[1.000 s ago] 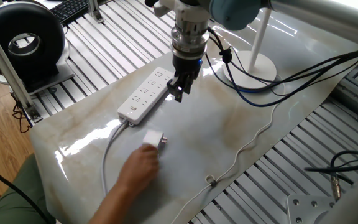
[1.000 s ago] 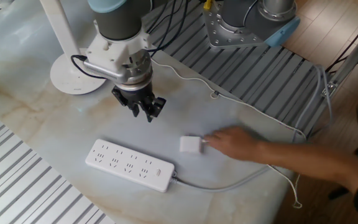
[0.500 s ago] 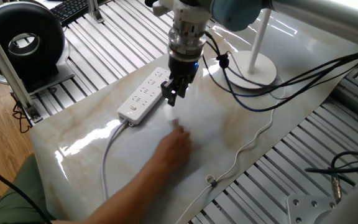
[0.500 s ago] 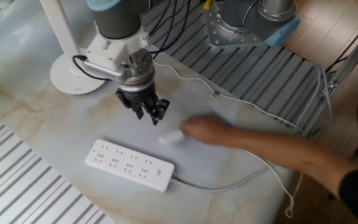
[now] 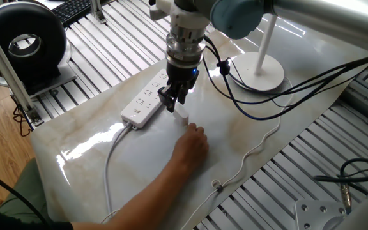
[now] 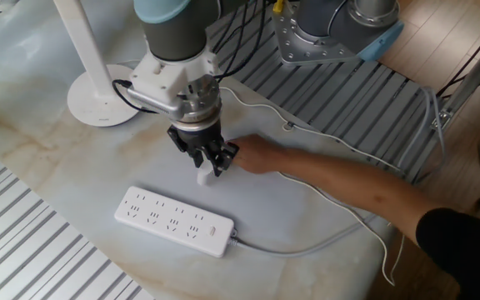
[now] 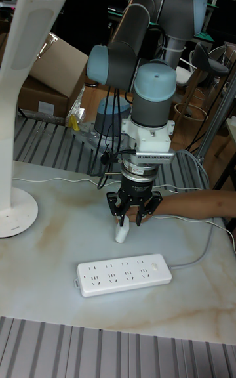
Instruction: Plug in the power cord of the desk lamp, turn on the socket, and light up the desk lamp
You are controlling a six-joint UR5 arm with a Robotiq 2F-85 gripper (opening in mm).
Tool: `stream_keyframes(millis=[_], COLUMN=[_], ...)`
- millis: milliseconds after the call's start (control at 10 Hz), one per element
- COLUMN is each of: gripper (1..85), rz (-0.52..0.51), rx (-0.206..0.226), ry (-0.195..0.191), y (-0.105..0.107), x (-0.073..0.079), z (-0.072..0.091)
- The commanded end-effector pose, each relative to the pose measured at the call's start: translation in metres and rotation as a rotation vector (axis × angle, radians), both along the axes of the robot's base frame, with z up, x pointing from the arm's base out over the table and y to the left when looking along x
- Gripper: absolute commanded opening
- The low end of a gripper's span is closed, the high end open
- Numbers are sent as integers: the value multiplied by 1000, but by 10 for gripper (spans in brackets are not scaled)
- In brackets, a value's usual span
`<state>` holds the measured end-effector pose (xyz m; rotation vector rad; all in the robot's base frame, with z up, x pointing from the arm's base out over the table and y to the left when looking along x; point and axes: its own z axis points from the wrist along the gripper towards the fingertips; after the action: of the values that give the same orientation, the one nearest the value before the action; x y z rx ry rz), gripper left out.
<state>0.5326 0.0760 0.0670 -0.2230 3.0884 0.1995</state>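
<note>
My gripper [image 5: 172,102] [image 6: 212,160] [image 7: 135,212] hangs open just above the marble table, beside the socket [image 5: 147,99] [image 6: 173,221] [image 7: 124,275]. A person's hand [image 5: 193,144] [image 6: 253,156] [image 7: 155,207] holds the small white plug [image 5: 181,117] [image 6: 206,177] [image 7: 122,231] of the power cord [image 5: 260,145] [image 6: 333,142] upright right under my fingers. Whether the fingers touch the plug is unclear. The desk lamp stands behind on its round base [image 5: 259,70] [image 6: 98,101] [image 7: 13,208].
The socket's thicker pale cable [image 5: 110,160] [image 6: 307,246] runs off the table's edge. A black ring-shaped device [image 5: 24,41] stands at the far left. Black robot cables [image 5: 286,86] hang over the table near the lamp. Slatted metal rails [image 6: 23,250] surround the slab.
The person's hand brought the plug across the table and held it up under my gripper. My gripper shifted slightly sideways, still open.
</note>
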Motion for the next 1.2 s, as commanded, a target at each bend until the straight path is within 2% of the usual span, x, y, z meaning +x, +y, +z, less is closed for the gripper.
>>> stream_keyframes(millis=[0,200,500,700,1000,1100], gripper=[423,417,420,420,403,397], rz=[-26,-28,-57,-134,-227,-229], rx=[-19,-39,-35,-20,-40,-52], ry=[-8,-9,-6,6,17,15], y=[-3,-10,-11,-8,-15,-20], x=[5,5,4,3,1,0], z=[-3,-4,-5,-6,-7,-10])
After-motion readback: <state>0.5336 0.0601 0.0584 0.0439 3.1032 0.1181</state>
